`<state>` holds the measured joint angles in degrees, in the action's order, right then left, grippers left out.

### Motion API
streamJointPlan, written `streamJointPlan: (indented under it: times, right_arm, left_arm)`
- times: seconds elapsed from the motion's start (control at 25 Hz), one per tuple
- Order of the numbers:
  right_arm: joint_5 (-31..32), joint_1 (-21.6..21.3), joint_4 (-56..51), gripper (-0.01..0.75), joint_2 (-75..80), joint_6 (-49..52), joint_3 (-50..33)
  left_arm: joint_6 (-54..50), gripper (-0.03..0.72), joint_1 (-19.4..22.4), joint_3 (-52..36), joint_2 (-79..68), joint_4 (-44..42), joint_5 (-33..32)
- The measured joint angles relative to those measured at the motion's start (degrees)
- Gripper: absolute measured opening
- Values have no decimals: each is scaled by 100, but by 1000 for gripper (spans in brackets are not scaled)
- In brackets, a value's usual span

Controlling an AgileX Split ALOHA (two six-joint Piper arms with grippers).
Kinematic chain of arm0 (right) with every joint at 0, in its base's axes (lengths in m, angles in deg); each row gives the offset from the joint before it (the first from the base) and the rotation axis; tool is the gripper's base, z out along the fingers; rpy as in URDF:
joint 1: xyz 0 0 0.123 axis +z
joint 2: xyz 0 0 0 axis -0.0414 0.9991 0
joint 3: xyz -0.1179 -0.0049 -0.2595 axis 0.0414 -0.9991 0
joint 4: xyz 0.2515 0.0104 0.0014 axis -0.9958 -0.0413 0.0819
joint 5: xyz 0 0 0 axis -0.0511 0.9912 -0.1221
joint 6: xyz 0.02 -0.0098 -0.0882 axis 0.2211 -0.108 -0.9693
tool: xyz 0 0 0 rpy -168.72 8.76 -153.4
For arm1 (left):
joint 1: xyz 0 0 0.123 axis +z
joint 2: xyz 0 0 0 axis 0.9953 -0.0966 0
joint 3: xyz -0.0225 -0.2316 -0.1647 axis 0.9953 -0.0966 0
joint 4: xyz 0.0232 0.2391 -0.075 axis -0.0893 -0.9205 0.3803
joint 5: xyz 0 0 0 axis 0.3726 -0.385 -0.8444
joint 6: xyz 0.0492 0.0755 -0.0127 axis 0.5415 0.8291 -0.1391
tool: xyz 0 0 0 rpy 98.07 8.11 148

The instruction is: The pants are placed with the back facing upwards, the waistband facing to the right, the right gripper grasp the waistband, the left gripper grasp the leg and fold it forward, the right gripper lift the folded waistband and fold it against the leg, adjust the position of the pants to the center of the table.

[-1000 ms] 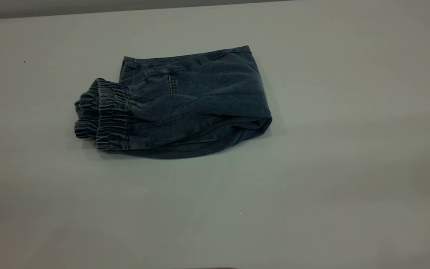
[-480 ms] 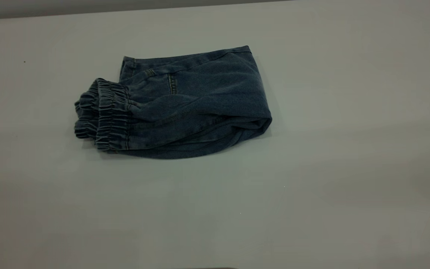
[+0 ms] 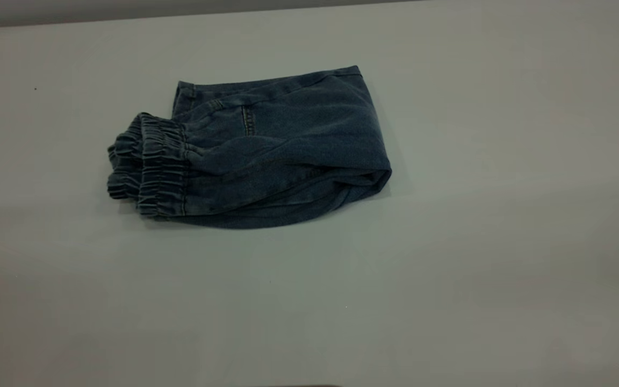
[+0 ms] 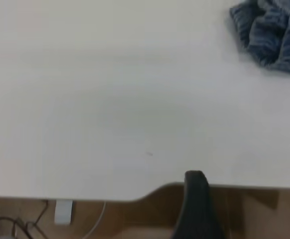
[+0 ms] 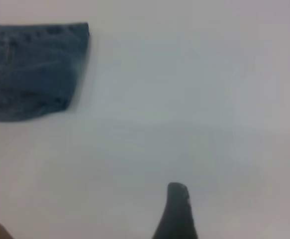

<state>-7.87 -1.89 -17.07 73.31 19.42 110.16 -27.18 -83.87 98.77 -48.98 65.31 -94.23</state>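
Note:
The pants (image 3: 288,134) lie folded into a compact blue denim bundle on the table (image 3: 449,269), left of the middle and toward the far side. The gathered waistband (image 3: 151,164) is bunched at the bundle's left end, and the fold forms its right end. The leg is folded over but still in view. Neither arm shows in the exterior view. The dark tip of my left gripper (image 4: 195,199) hangs over the table's near edge, far from the waistband (image 4: 274,35). My right gripper (image 5: 177,209) hovers over bare tabletop, well apart from the pants' folded end (image 5: 35,69).
Below the table's edge (image 4: 85,195) in the left wrist view are a wooden floor, a white box (image 4: 62,211) and cables. The table's far edge (image 3: 180,16) runs along the top of the exterior view.

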Motion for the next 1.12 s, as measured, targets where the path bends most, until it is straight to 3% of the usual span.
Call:
streamJointPlan:
  times: [0.44, 1.12]
  right_arm:
    - [0, 0, -5, 506, -59, 0, 0]
    - [0, 0, -5, 506, -59, 0, 0]
  left_arm:
    - [0, 462, -408, 0, 665, 0, -41]
    - [11, 462, -347, 0, 691, 11, -83]
